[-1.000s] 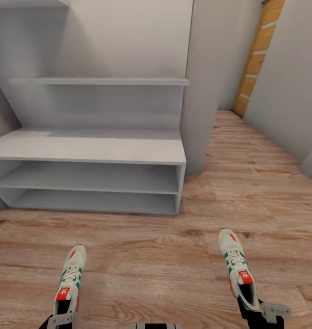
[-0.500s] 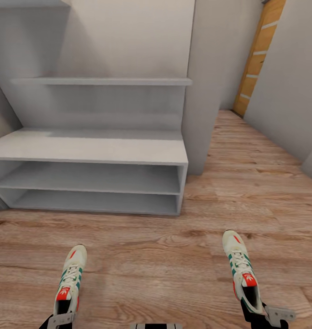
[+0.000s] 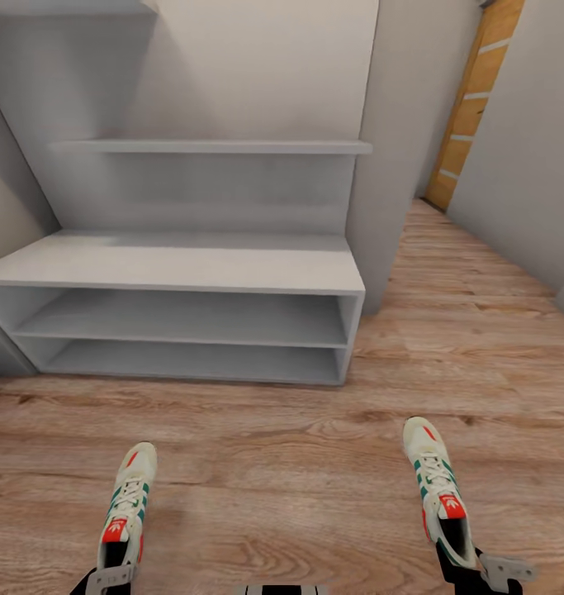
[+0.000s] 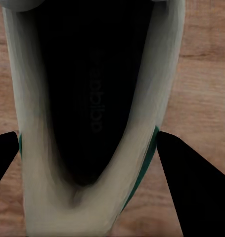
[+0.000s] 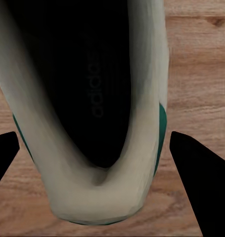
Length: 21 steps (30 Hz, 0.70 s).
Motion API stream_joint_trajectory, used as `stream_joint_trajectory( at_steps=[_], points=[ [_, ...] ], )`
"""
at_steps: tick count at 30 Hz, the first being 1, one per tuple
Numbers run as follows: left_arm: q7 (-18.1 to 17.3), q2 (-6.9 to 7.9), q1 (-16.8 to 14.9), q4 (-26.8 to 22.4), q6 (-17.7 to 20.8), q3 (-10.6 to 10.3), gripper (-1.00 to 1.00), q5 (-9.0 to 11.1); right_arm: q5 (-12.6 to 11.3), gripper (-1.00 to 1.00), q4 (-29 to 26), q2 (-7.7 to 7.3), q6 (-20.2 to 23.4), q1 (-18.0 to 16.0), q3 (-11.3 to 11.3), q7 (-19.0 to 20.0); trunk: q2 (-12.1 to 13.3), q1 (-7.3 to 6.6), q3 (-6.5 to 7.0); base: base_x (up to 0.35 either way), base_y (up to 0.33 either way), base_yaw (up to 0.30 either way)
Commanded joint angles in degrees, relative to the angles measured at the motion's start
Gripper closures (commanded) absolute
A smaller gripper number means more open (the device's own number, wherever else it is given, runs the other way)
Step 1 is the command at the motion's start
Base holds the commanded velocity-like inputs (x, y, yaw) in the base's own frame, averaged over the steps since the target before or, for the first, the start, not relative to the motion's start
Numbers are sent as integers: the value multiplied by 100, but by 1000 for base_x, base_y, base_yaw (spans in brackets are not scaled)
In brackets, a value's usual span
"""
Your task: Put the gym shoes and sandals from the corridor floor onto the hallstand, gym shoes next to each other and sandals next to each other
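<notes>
Each of my grippers carries one cream-white gym shoe with green stripes and a red tongue patch, toes pointing ahead. My left gripper (image 3: 108, 580) is shut on the heel of the left gym shoe (image 3: 126, 504); its black fingers (image 4: 191, 187) flank that heel (image 4: 92, 123). My right gripper (image 3: 473, 570) is shut on the heel of the right gym shoe (image 3: 434, 487), which sits between its fingers (image 5: 196, 182) in the right wrist view (image 5: 87, 98). Both shoes hang over the wood-plank corridor floor (image 3: 273, 463). The light-grey hallstand (image 3: 182, 264), with bare shelves, stands ahead, left of centre. The sandals are out of view.
A grey wall pillar (image 3: 397, 165) rises at the hallstand's right end. Past it the corridor runs back to an orange wooden door (image 3: 471, 107). A wall shelf (image 3: 207, 147) hangs above the rack's top. A grey wall (image 3: 521, 182) bounds the right side.
The whole picture has shifted, with the hallstand now further right and more of its left end showing: the camera moved. Both shoes stay held in the grippers.
</notes>
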Motion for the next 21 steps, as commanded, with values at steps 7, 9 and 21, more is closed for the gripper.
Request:
stream_joint_trajectory(
  at_steps=[7, 9, 21],
  points=[
    [-15, -3, -6, -54, 2, -38, 100, 9, 51, 100, -20, 9, -44, -10, -37, 29, -2, -2, -5, -5, 260, 0],
    [-21, -9, -8, -81, 22, -60, 100, -8, 51, 100, -28, 8, -45, -10, -37, 29, -2, -2, -5, 16, 72, 0],
    [-117, -779, -1540, -2186, 5034, -93, 100, -21, 52, 100, -47, -95, -37, -10, -70, 30, -2, -2, -18, 1, 3, -239]
  ],
)
